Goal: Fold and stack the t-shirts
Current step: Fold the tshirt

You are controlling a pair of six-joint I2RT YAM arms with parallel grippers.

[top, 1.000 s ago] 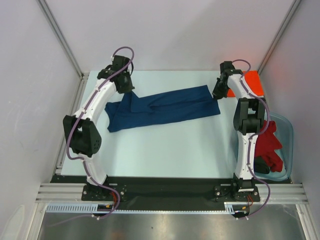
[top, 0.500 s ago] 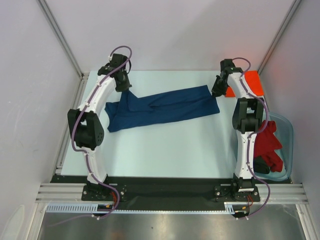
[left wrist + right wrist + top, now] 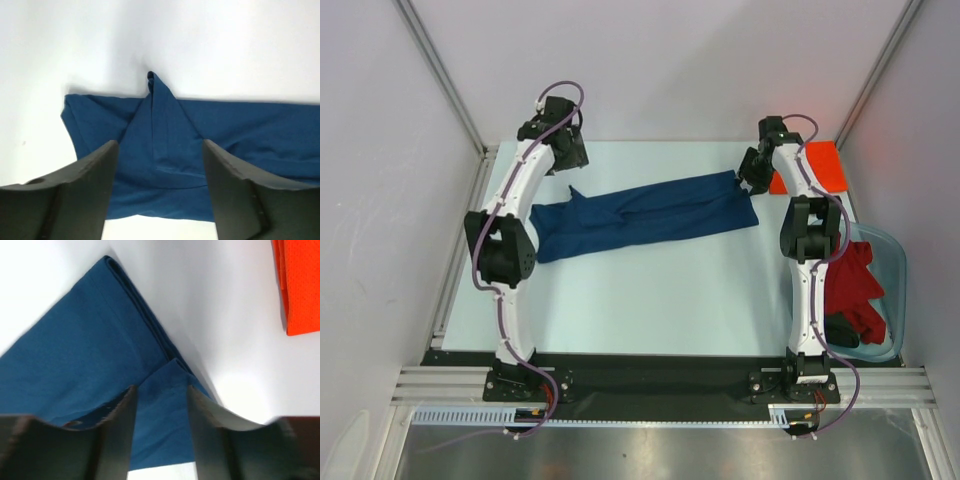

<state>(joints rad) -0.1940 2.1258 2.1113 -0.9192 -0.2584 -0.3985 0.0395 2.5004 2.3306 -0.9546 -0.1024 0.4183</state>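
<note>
A navy blue t-shirt [image 3: 645, 213] lies on the table as a long folded strip. My left gripper [image 3: 568, 162] hovers just beyond its left end. In the left wrist view this gripper [image 3: 160, 150] is open, with the shirt [image 3: 165, 145] lying below the fingers and a small peak of cloth standing up. My right gripper [image 3: 749, 179] is over the shirt's right corner. Seen from the right wrist, it [image 3: 161, 395] is open over that folded corner [image 3: 162, 410]. A folded orange t-shirt [image 3: 815, 165] lies at the far right.
A clear bluish tub [image 3: 895, 262] stands at the right edge, behind the right arm. It holds a red t-shirt [image 3: 857, 285] and a dark one [image 3: 842, 330]. The orange shirt's edge [image 3: 300, 285] lies close to the right gripper.
Both grippers have gone from shut to open and let go of the navy shirt. The left gripper has drawn back toward the far edge, and the shirt's left end has dropped onto the table.
</note>
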